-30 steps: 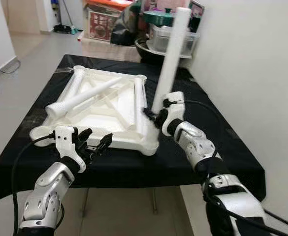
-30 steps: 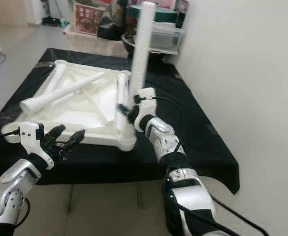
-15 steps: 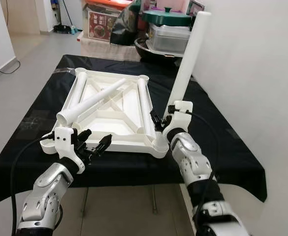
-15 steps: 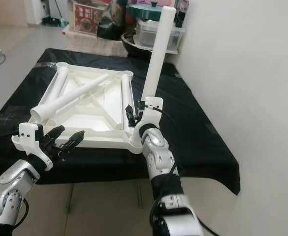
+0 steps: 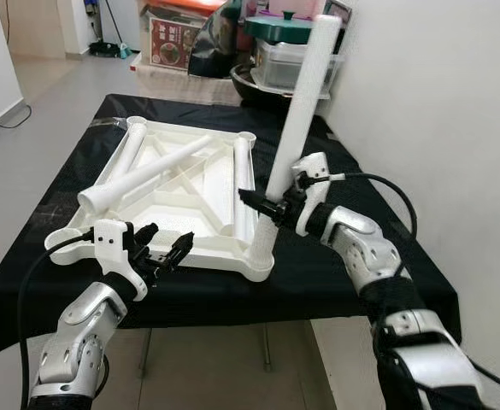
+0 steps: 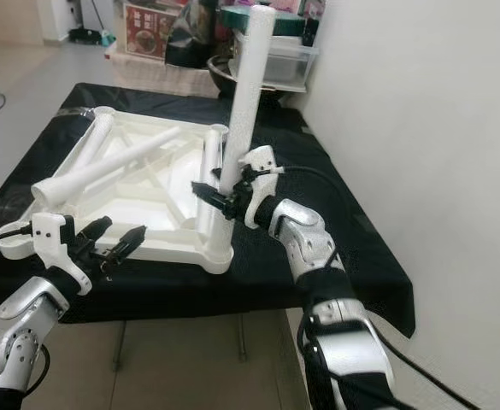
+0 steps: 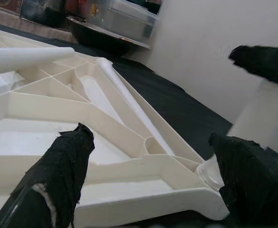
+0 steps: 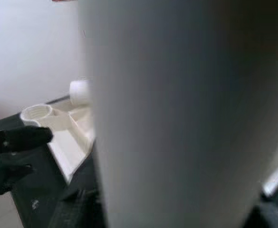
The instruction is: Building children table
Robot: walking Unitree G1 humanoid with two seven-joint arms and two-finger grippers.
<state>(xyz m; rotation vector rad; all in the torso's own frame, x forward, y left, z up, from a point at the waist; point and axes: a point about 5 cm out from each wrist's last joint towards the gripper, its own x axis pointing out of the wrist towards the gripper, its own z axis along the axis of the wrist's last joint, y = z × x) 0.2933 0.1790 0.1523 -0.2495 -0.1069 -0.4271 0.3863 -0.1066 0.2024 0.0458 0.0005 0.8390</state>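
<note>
White table leg (image 5: 299, 111) stands in the tabletop's (image 5: 190, 192) corner socket (right gripper (image 5: 262, 205) jaws clamped on it).

Black-draped table (image 5: 361, 282) carries upturned white tabletop (image 5: 181, 205); loose white leg (image 5: 143, 175) across it.

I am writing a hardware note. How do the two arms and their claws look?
Both arms have rounded silver shells with black joints. Each ends in a white wrist block and a claw, left claw and right claw, with two long black fingers. A black cable loops along each arm.
</note>
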